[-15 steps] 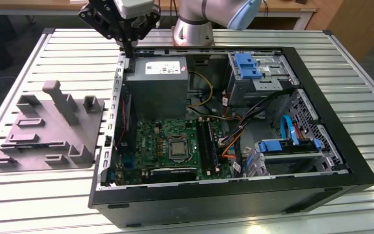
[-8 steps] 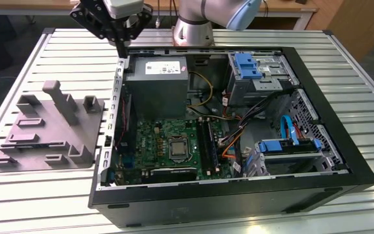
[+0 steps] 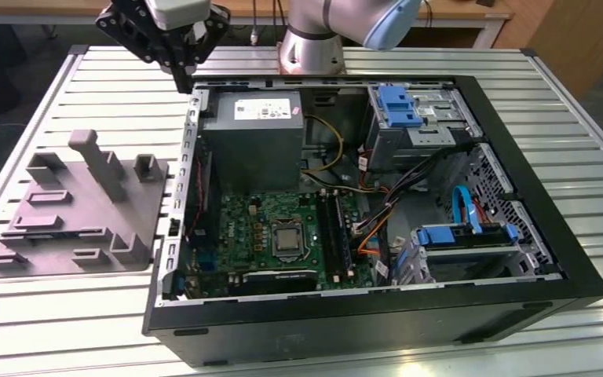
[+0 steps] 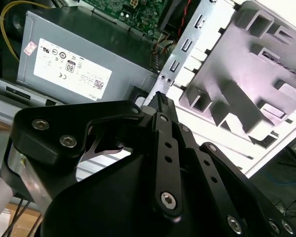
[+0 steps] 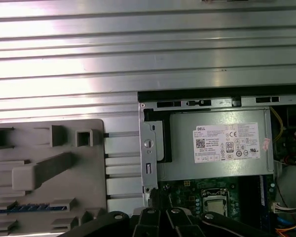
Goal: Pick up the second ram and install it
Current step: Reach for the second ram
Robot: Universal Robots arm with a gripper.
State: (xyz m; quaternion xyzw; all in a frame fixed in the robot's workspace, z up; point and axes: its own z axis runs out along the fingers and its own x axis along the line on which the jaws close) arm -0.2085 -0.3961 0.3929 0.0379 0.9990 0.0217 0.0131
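Status, big to small.

Slatted metal tabletop (image 3: 60,102) carries everything. PC case (image 3: 385,326) lies on it with the side panel off and the internals exposed. Grey fixture block (image 3: 71,212) sits just beside the case, outside its wall on the exterior view's left. In the first wrist view a narrow strip of tabletop separates block and case, so they are not touching.

Inside the case, the power supply (image 3: 249,137) fills the corner nearest the arm's base. The motherboard (image 3: 270,232) is flat on the case floor next to it. The memory slots (image 3: 330,228) run along the board's edge toward the middle of the case.

The gripper (image 3: 183,77) hangs above the case rim at the power-supply corner, on the side facing the block. Jaws are closed tip to tip with nothing between them (the second wrist view shows this best).

Second ram (image 5: 22,208): I read the thin blue strip in the first wrist view as it. It sits edge-up in a slot of the block, on the half away from the case and well apart from the memory slots.

Progress, my read: early.
- Pick is not done. The stick is in the block and the jaws are empty, off to one side of it.
- Install is not done.
- A blue edge shows along the slots in the first wrist view. It may be a stick already seated; can't confirm.
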